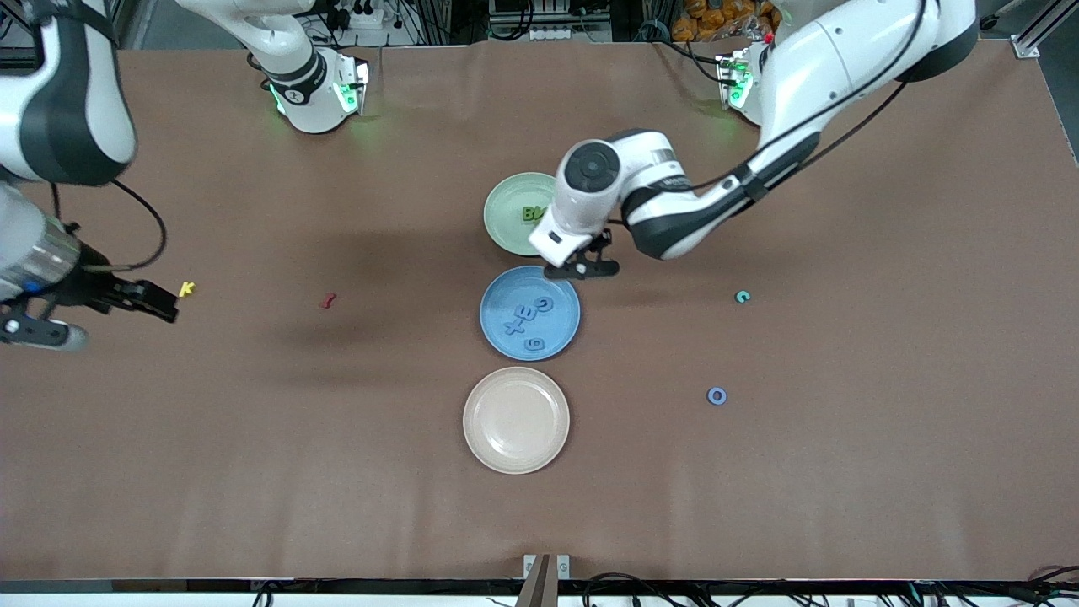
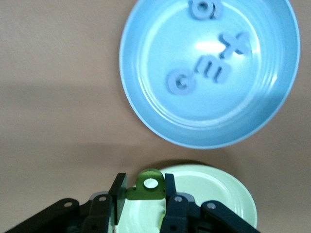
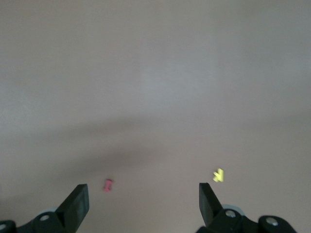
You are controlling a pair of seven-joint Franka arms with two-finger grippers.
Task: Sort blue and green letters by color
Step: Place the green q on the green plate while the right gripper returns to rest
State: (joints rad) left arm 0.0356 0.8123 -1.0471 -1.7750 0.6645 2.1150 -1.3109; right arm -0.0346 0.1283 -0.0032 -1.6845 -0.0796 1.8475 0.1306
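Observation:
My left gripper (image 1: 582,268) is shut on a green letter (image 2: 150,187) and holds it over the rim of the green plate (image 1: 503,202), at the side toward the blue plate (image 1: 493,291). The green plate holds green letters (image 1: 531,213). The blue plate holds several blue letters (image 1: 527,324), which also show in the left wrist view (image 2: 211,68). A loose green C (image 1: 742,296) and a loose blue O (image 1: 716,395) lie on the table toward the left arm's end. My right gripper (image 1: 160,305) is open and empty, beside the yellow K (image 1: 187,289).
A beige plate (image 1: 516,419) with nothing on it sits nearer the front camera than the blue plate. A small dark red piece (image 1: 328,300) lies between the yellow K and the blue plate. In the right wrist view, the red piece (image 3: 108,185) and the K (image 3: 218,175) lie ahead of the fingers.

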